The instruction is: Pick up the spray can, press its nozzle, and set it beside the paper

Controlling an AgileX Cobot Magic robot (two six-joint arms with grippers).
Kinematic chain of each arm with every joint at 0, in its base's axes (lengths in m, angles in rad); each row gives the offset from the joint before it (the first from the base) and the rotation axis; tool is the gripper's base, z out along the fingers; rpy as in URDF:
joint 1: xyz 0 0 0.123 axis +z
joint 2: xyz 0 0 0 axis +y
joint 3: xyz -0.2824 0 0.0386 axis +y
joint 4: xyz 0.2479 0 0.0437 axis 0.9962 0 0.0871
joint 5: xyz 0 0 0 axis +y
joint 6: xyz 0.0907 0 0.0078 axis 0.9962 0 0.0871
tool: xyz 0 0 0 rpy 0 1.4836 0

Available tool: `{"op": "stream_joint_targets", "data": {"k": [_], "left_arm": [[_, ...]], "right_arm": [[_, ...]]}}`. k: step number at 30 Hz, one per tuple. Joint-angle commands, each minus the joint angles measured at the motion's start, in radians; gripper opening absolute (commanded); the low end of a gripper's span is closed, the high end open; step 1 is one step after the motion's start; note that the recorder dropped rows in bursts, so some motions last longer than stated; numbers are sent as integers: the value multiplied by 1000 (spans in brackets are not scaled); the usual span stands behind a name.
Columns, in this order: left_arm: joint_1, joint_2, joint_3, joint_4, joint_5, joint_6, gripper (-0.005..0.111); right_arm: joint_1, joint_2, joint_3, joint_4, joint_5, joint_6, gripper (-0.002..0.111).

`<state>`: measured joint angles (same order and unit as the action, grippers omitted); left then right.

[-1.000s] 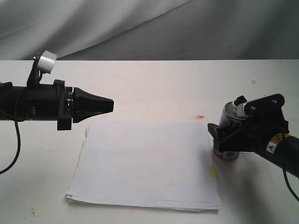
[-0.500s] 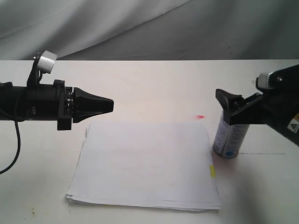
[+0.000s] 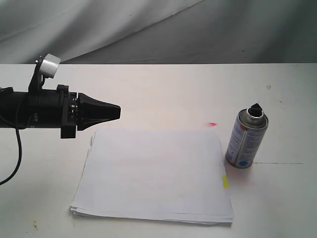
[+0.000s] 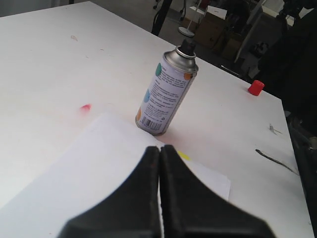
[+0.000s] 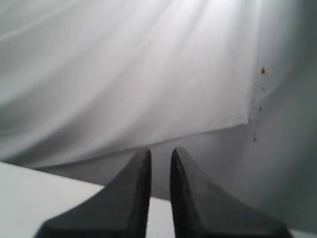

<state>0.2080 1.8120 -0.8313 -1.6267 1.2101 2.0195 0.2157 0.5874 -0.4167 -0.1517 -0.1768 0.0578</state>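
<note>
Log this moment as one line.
spray can: upright beside paper, ungripped | left claw: shut, empty | right claw: narrow gap, empty

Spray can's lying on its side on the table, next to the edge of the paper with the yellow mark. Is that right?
Not quite. The exterior view shows the spray can standing upright with its black nozzle on top, not lying on its side. The rest holds: it is on the table, next to the edge of the paper with the yellow mark.
</note>
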Motion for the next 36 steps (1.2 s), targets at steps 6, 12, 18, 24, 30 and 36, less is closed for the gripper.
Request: {"op": "stream_joint_targets", "data": {"k": [6, 12, 18, 24, 30, 36], "left_arm": [[1, -10, 5, -8, 11, -1, 0], [1, -10, 5, -8, 11, -1, 0], [1, -10, 5, -9, 11, -1, 0], [1, -10, 5, -7, 11, -1, 0], [1, -10, 5, -7, 11, -1, 0], [1, -10, 5, -7, 11, -1, 0]], "right_arm": [[-6, -91, -2, 23, 249, 2, 0], [-8, -95, 45, 23, 241, 2, 0], [-111, -197, 244, 89, 79, 2, 0], [-241, -368, 368, 113, 14, 2, 0], [-321, -513, 390, 6, 75, 2, 0], [-333, -582, 417, -1, 147, 2, 0]]}}
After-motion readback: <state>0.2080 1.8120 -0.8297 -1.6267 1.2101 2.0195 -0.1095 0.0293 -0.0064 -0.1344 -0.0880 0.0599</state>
